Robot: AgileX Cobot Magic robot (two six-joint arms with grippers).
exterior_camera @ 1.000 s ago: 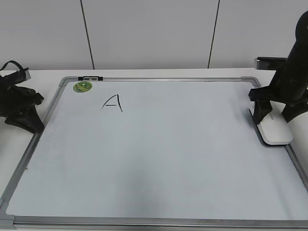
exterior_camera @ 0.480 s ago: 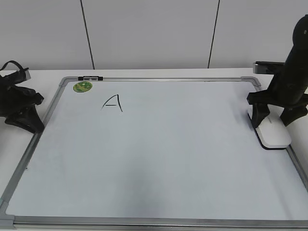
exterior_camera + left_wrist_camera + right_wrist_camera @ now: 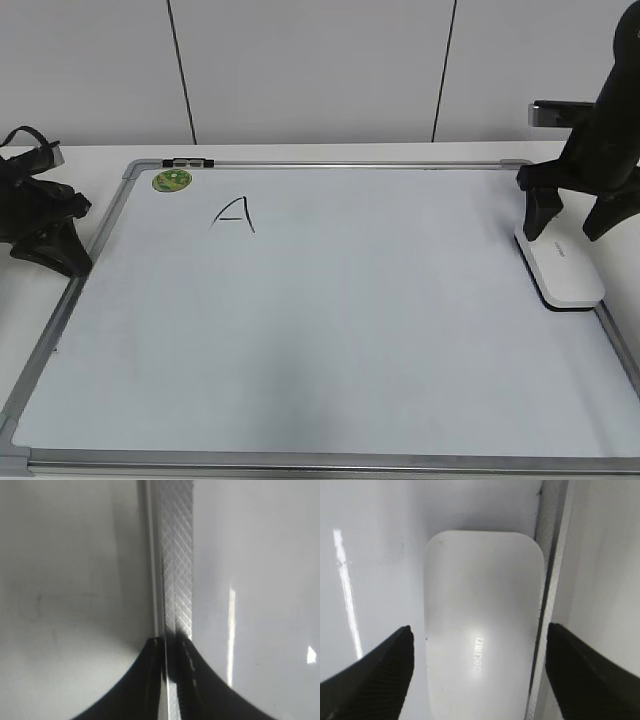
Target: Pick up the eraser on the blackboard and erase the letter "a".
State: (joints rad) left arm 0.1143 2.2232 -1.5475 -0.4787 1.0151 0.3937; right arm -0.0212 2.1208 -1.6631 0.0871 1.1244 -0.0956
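I hold the right gripper (image 3: 479, 672) spread wide, straddling the eraser (image 3: 482, 635) at the blackboard's (image 3: 300, 330) right edge, apparently untouched.

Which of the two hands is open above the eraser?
The right hand, fingers spread over the eraser at the blackboard's right edge; the left hand sits on the left frame.

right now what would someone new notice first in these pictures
The big white blackboard fills the table, nearly bare apart from a black capital A near its upper left, below a round green sticker. At the right edge the white eraser lies flat beside the frame, with the right gripper poised over it, fingers spread wide on either side. The left gripper sits at the board's left edge.
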